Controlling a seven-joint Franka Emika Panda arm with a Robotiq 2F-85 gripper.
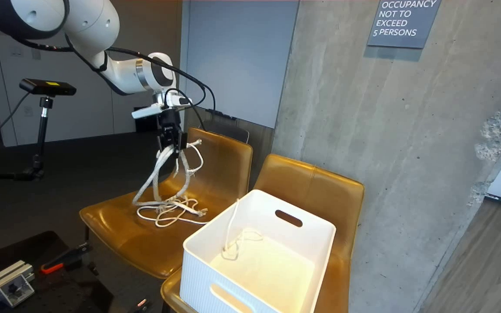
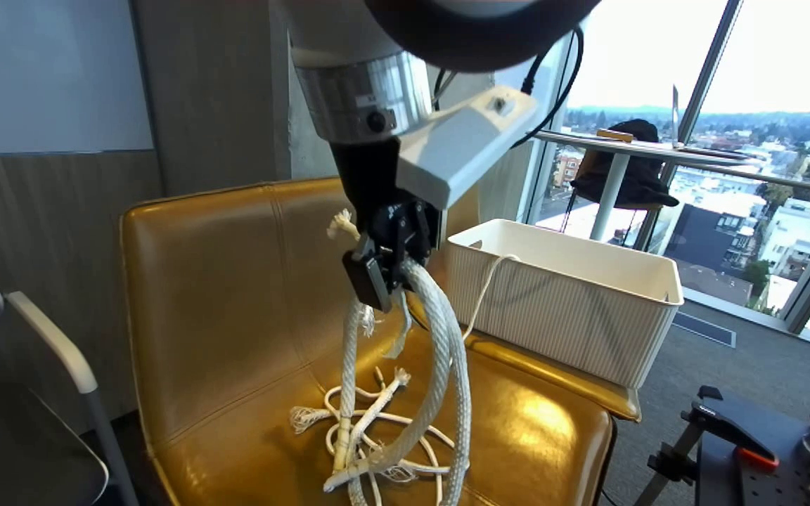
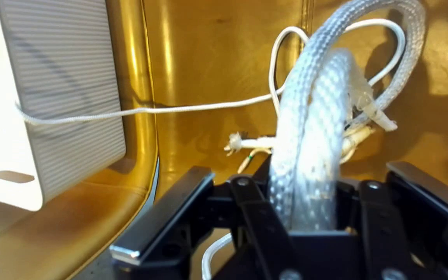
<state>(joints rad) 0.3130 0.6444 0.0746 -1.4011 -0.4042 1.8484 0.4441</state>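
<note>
White braided rope (image 3: pixel 292 128) is hanging from the one end effector (image 2: pixel 396 263), which is pinching it above the seat of a tan leather chair (image 2: pixel 215 295). Two thick strands (image 3: pixel 321 132) are showing side by side in the wrist view (not sure if I'm looking at one rope or several, the ends are kinda getting lost in there), and they're drooping down into one messy tangle (image 2: pixel 380 460) that's lying on the seat. One thin cord (image 3: pixel 208 106) is running off from the pile and going over the rim of one white ribbed bin (image 2: pixel 560 320). The bin is sitting right beside all this on a second tan chair (image 1: pixel 313 184), and it's showing two handle slots (image 1: pixel 288 218) in an exterior view. Also, one red-and-black tool (image 1: pixel 52 268) is lying on a dark surface (image 1: pixel 65 287) near one metal rail (image 1: pixel 0 279), and one occupancy sign (image 1: pixel 405 24) is hanging on the concrete wall (image 1: pixel 363 130) behind the chairs.
</note>
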